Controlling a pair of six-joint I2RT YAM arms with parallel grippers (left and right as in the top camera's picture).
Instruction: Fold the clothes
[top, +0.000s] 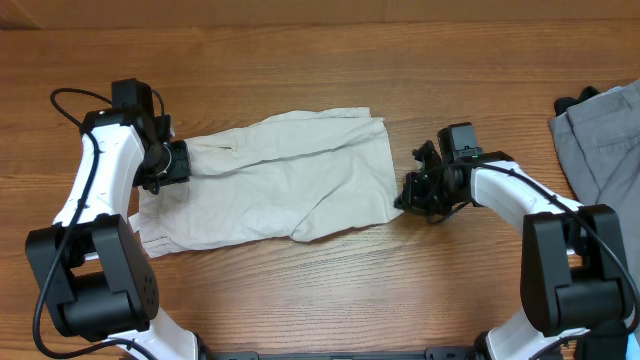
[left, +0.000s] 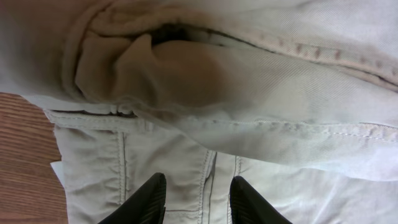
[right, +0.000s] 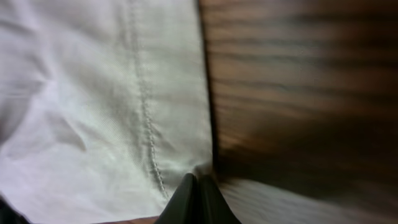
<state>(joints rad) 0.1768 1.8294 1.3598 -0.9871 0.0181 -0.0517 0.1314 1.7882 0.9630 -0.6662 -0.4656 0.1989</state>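
The left arm's end effector (top: 172, 160) sits at the left end of the pair of light cream cotton shorts (top: 280, 185), over the bunched cloth there. Its two black fingers (left: 152, 199) stand apart, released. The left wrist view shows flat stitched cloth in the gap between them, and nothing is pinched. That view also shows a deep rumpled fold with a dark hollow just ahead of the fingers, which the overhead view does not make out.

The shorts lie spread across the middle of the brown wooden table (top: 320, 60), running from lower left to upper right. A crease rises through the middle and the right edge is straight.

The right arm's end effector (top: 412, 190) is at the lower part of that right edge. Its jaws are clenched, and in the right wrist view the tips meet exactly at the hem, beside a line of stitching. Whether any cloth is caught between them cannot be told.

Well apart, at the table's far right edge, lies a grey folded garment (top: 605, 140), cut off by the picture. A small dark scrap (top: 572, 100) sits just beside its upper left corner, too small to identify. Nothing lies between the shorts and these.
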